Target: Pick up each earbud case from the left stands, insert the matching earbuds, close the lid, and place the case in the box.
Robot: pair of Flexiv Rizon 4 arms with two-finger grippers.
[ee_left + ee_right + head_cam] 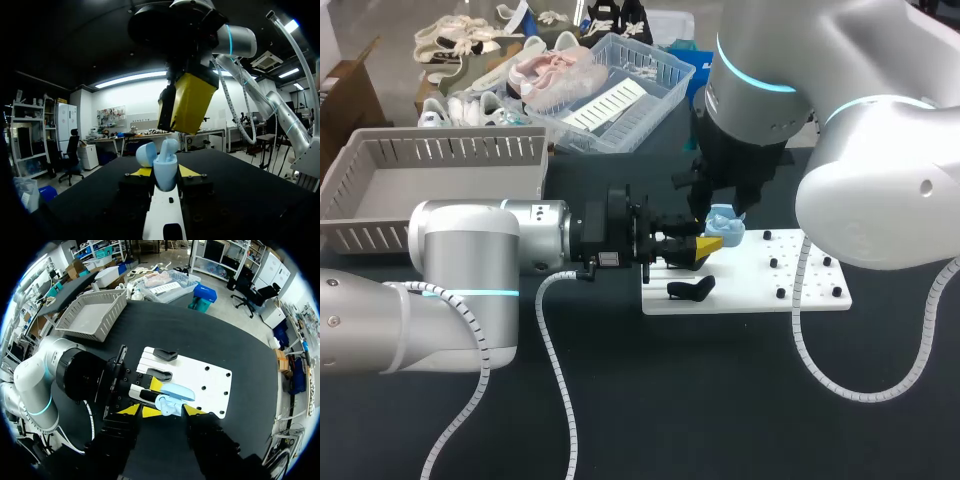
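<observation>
Blue earbud case (pixel 165 172) stands lid-open, pinched in the left gripper (pixel 165 171)

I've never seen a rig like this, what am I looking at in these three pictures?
This is a two-armed robot at a black table. One picture looks down from overhead; the other two come from cameras on each wrist. The yellow-tipped left gripper appears to clamp a light blue plastic earbud case with its lid open. The right gripper hangs open above it. Under them lies a white pegged board with a black curved piece; a grey slatted plastic box stands nearby.
</observation>
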